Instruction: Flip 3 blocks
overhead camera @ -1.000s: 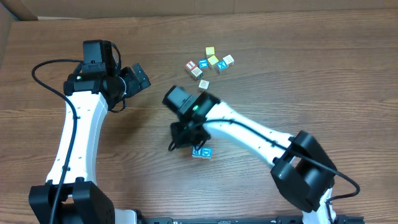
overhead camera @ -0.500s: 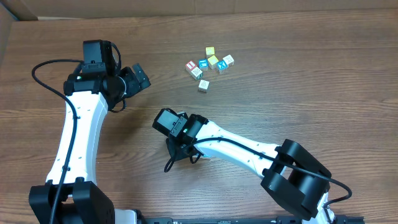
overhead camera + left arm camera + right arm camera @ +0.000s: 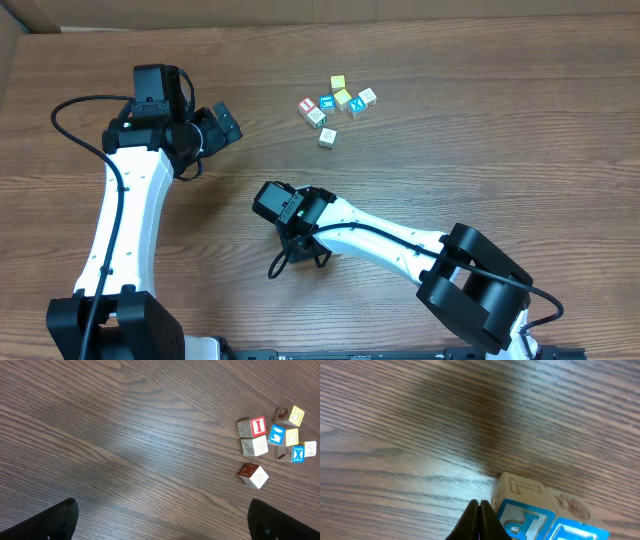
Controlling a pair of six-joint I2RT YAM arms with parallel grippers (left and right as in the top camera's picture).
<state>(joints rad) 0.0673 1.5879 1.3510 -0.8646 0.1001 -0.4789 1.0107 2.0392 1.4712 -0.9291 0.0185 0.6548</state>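
Right hand (image 3: pixel 479 519): fingers shut tight together, gripping nothing, low over the bench (image 3: pixel 395 420). Near block (image 3: pixel 522 502) sits just beside the tips, touching a second block (image 3: pixel 577 522); the overhead view hides both under the arm.

Risk: closed tips may skid the block instead of rolling it. The touching neighbour could jam the flip or get dragged along.

Blue face carries a letter, cut by the frame edge, unreadable.

Left hand (image 3: pixel 215 125): spread wide, empty, well apart.

Far cluster (image 3: pixel 272 440): red "I" cube (image 3: pixel 257 426) and blue "X" cube (image 3: pixel 298 454) legible. Lone block (image 3: pixel 252 475) is red-sided, marking unclear.
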